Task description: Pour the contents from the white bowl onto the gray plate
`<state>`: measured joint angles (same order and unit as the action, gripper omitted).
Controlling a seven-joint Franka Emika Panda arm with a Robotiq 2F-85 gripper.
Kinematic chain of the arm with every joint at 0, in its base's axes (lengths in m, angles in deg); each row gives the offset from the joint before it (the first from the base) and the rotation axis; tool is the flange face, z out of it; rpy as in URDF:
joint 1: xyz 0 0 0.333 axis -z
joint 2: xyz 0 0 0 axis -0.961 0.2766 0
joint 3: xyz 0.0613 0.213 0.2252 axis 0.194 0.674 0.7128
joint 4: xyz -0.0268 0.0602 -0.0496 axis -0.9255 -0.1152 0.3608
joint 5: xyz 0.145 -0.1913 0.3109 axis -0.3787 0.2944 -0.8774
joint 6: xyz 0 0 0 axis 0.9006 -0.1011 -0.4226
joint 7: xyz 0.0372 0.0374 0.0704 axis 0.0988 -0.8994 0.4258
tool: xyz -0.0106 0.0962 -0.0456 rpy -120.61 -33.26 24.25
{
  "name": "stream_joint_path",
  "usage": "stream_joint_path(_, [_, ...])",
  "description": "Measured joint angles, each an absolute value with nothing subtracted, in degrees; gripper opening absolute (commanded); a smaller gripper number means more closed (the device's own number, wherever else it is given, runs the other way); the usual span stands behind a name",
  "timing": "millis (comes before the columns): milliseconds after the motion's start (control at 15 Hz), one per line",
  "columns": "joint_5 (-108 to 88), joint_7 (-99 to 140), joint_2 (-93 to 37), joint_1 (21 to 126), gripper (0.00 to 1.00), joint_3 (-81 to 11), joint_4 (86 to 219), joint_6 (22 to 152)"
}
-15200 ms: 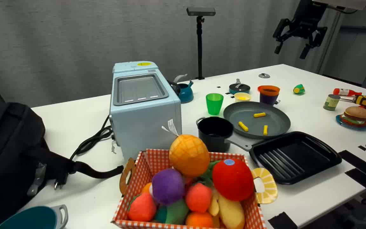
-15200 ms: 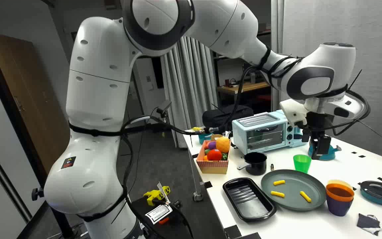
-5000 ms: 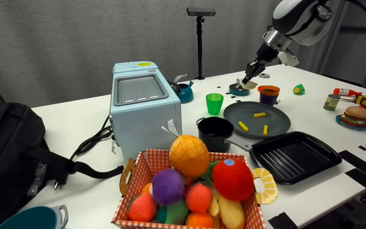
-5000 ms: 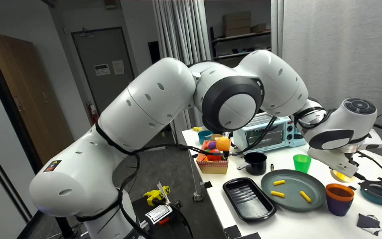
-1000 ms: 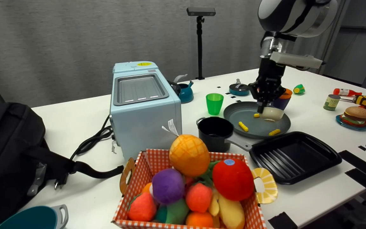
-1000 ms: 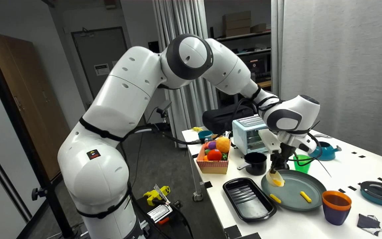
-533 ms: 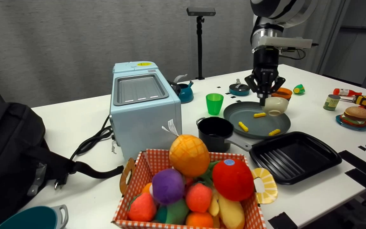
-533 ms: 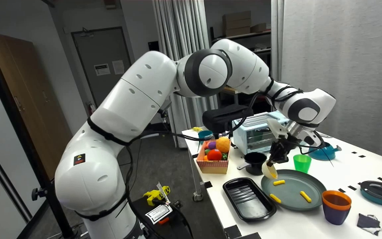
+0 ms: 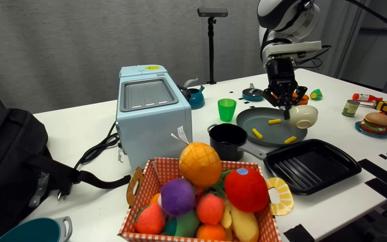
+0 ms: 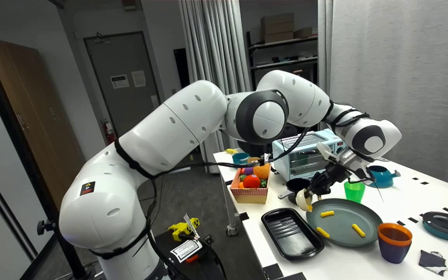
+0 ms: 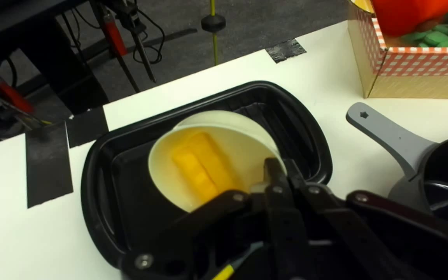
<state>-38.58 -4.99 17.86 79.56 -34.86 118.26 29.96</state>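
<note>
My gripper (image 9: 287, 116) is shut on the rim of the white bowl (image 9: 303, 116), one finger inside and one outside, as the wrist view shows. The bowl is lifted and tilted, its base facing the camera in an exterior view. Yellow stick-like pieces, the contents (image 11: 196, 167), lie side by side inside it. In an exterior view the bowl (image 10: 301, 200) hangs by the rim of the gray plate (image 10: 348, 221), on the side toward the tray, with yellow showing at its lower edge. Three yellow pieces (image 10: 358, 230) lie spread on the plate.
A black ridged tray (image 10: 292, 233) sits close beside the plate, below the bowl in the wrist view. Near the plate also stand a black pot (image 9: 227, 137) with a gray handle, a green cup (image 9: 227, 109) and stacked orange-purple cups (image 10: 395, 243). A fruit basket (image 10: 249, 194) stands farther off.
The gripper picked up the bowl and carried it across the plate; in the last second it shifted toward the tray side. One piece on the plate has turned and the stacked cups have shifted.
</note>
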Motion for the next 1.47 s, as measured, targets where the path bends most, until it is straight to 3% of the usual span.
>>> stream_joint_path(800, [-41.3,-15.6,30.3,82.1,0.01,-31.0,94.9,14.3])
stream_joint_path(1467, [-36.9,-12.8,30.7,81.4,0.01,-29.2,85.0,22.4])
